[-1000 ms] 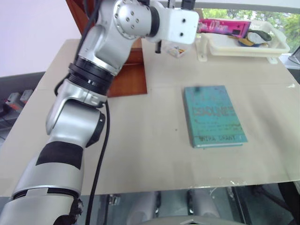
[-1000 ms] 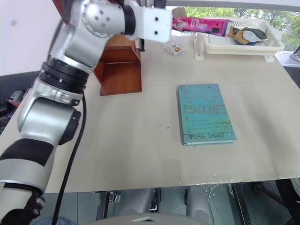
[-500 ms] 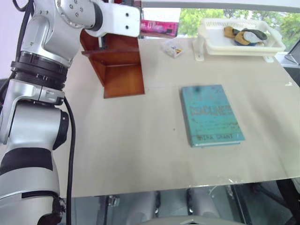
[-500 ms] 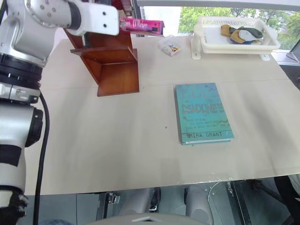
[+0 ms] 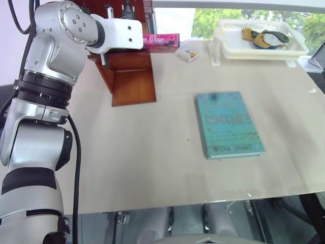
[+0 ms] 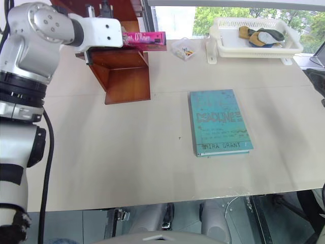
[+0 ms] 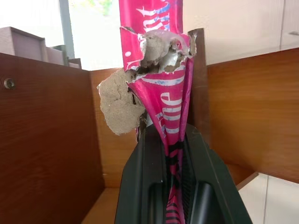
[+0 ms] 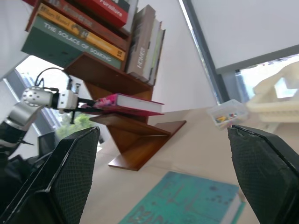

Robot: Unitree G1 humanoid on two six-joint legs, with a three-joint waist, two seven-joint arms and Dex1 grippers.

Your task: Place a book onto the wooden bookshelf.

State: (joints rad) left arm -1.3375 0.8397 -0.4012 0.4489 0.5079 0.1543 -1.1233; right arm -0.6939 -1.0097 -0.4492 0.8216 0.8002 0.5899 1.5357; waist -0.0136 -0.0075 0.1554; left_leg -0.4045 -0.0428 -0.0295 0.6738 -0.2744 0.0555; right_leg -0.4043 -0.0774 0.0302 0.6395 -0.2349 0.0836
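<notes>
1. Two books are off the shelves: the pink book (image 6: 144, 37) in the left gripper (image 7: 174, 154) and a teal-green book (image 6: 220, 122) lying flat on the beige table (image 6: 127, 152).
2. The left gripper's fingers are clamped narrowly on the pink book, whose torn cover edge shows in the left wrist view.
3. The pink book is held level, just above a slanted board of the wooden bookshelf (image 6: 124, 71), between its side panels.
4. The right gripper (image 8: 168, 186) stands wide, holding nothing, off to the right of the teal-green book.
5. A white basket tray (image 6: 254, 38) sits at the table's far right, and a small clear box (image 6: 183, 50) lies between it and the bookshelf.
</notes>
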